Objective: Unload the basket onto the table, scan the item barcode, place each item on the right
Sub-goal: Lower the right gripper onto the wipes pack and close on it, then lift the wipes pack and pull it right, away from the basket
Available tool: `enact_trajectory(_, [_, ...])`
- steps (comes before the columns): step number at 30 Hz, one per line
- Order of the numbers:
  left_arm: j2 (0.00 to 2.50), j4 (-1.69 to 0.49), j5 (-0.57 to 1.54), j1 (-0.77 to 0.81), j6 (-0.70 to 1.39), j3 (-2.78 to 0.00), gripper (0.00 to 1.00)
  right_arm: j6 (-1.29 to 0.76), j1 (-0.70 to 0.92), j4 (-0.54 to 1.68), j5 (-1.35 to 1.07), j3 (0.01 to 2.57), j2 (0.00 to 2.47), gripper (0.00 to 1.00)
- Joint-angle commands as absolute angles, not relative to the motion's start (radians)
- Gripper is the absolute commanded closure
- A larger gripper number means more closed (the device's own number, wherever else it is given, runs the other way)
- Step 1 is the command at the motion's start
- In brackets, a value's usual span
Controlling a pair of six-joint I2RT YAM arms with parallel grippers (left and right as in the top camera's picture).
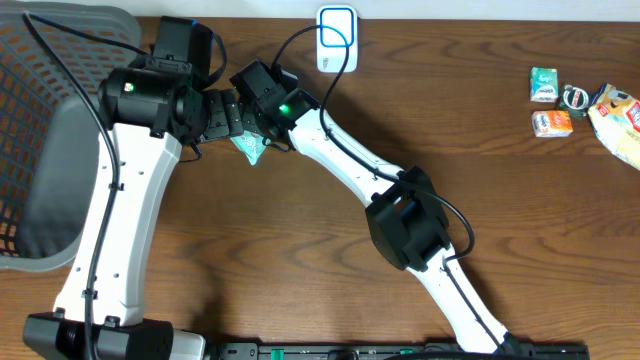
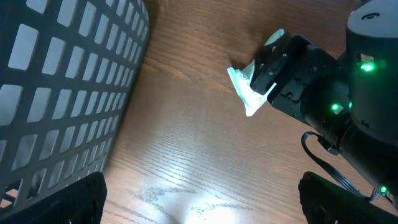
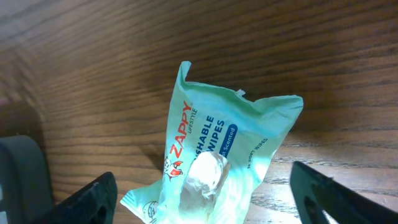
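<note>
The item is a pale green pack of flushable wipes [image 3: 214, 146] lying on the wooden table, printed side up. No barcode shows on it. My right gripper [image 3: 208, 200] hangs over the pack's near end, open, with one finger on each side and a gap to both. The overhead view shows the pack [image 1: 247, 148] poking out from under the right gripper [image 1: 252, 130]. In the left wrist view the pack [image 2: 250, 94] sits at the tip of the right arm. My left gripper [image 2: 202, 200] is open over bare wood, nothing between its fingers. A white scanner [image 1: 336, 40] stands at the far edge.
A dark plastic basket [image 1: 50, 120] fills the left side, its lattice wall [image 2: 62, 81] close to the left gripper. Small packets [image 1: 543, 85], [image 1: 552, 123] and a snack bag [image 1: 620, 115] lie at the far right. A black cable runs past the scanner.
</note>
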State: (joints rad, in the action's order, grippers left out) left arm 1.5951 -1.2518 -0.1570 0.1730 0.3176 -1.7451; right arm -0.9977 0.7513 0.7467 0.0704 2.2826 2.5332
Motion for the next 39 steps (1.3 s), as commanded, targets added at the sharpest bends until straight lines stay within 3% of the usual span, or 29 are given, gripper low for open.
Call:
enact_trajectory(1, [1.594,-1.253,-0.169,0.171,0.327,-1.742,0.02,-1.009,0.768,0.759,0.068,2.292,2.553,0.2])
enact_trajectory(15, [1.594,-1.253,-0.169,0.171,0.327,-1.742,0.02,-1.009,0.773,0.767,0.031,2.291,2.617,0.19])
enact_trajectory(25, [1.594,-1.253,-0.169,0.171,0.327,-1.742,0.02,-0.941,0.756,0.842,0.125,2.291,2.602,0.46])
enact_trajectory(39, [1.594,-1.253,-0.169,0.171,0.327,-1.742,0.02,-0.776,0.643,1.14,0.414,2.291,2.487,0.48])
